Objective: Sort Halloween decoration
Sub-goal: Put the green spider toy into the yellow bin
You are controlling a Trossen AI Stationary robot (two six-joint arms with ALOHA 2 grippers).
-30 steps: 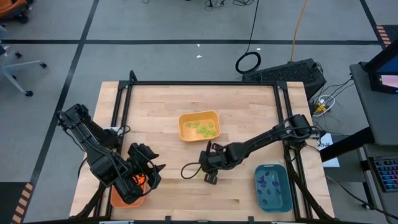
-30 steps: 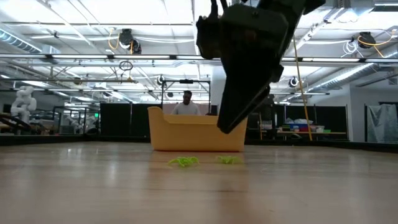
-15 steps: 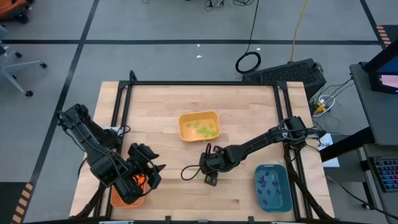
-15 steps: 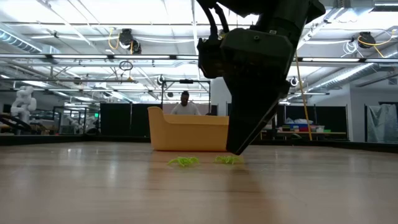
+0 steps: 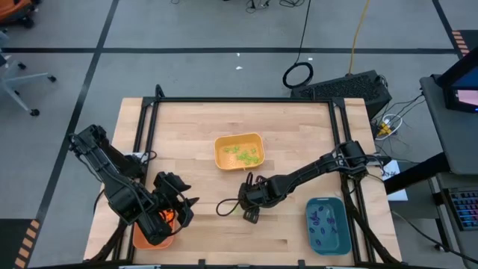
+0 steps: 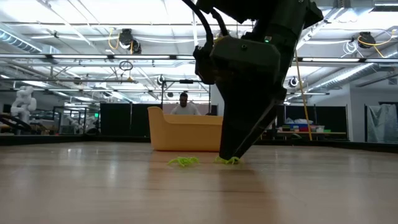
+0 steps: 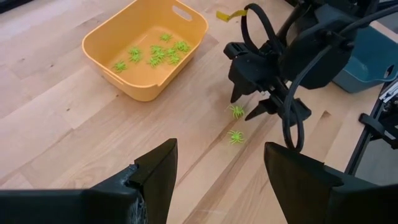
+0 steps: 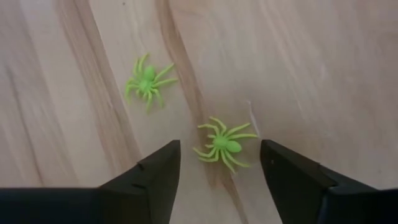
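On bare wood just in front of the yellow tray (image 5: 240, 152): two green spiders (image 8: 224, 145), loose. Right gripper (image 8: 219, 163) lowered over the nearer, fingers spread either side, nothing grasped, likely positioned for pickup. Left gripper (image 7: 217, 165) parked over orange tray (image 5: 139, 238), open, empty.

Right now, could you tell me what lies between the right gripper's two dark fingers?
One light green plastic spider on bare wood, seen in the right wrist view.

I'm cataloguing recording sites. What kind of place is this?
Probably a robotics lab or industrial hall: exposed ceiling trusses with strip lights, black partition curtains, and a white robot figure in the background.
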